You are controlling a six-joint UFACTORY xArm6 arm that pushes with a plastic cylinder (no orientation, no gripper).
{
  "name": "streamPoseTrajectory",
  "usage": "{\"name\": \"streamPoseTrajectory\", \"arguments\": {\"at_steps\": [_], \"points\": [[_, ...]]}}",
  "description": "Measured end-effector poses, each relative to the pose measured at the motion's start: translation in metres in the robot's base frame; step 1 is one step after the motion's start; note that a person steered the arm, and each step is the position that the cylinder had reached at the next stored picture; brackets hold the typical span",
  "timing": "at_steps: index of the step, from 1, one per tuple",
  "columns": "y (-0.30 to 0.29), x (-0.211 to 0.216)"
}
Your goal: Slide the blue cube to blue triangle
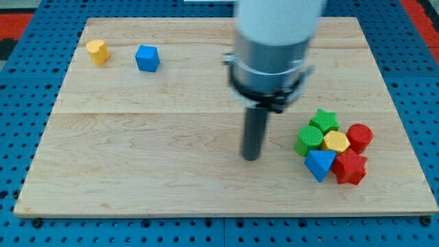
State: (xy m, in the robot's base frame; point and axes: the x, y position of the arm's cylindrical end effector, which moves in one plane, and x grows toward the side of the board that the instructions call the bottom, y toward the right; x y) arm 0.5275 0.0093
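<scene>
The blue cube (pixel 147 58) sits near the board's top left. The blue triangle (pixel 319 164) lies at the lower right, at the bottom left of a tight cluster of blocks. My tip (pixel 252 158) rests on the board at the middle, left of the cluster and about a hundred pixels left of the blue triangle. The blue cube is far up and to the left of my tip. The arm's grey body hides part of the board's top middle.
A yellow block (pixel 97 51) sits left of the blue cube. The cluster holds a green star (pixel 324 121), a green round block (pixel 309 138), a yellow hexagon (pixel 336 142), a red round block (pixel 360 136) and a red star (pixel 350 167). The wooden board (pixel 137 171) lies on blue pegboard.
</scene>
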Motion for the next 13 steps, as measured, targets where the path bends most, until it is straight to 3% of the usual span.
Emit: {"name": "streamPoseTrajectory", "arguments": {"at_steps": [2, 3, 5, 6, 7, 8, 9, 10, 12, 13], "points": [[-0.228, -0.09], [-0.271, -0.178], [-0.122, -0.264], [-0.115, -0.199], [-0.147, -0.149], [-0.177, -0.163], [-0.145, -0.127], [-0.076, -0.097], [-0.186, -0.134], [-0.251, -0.131]]}}
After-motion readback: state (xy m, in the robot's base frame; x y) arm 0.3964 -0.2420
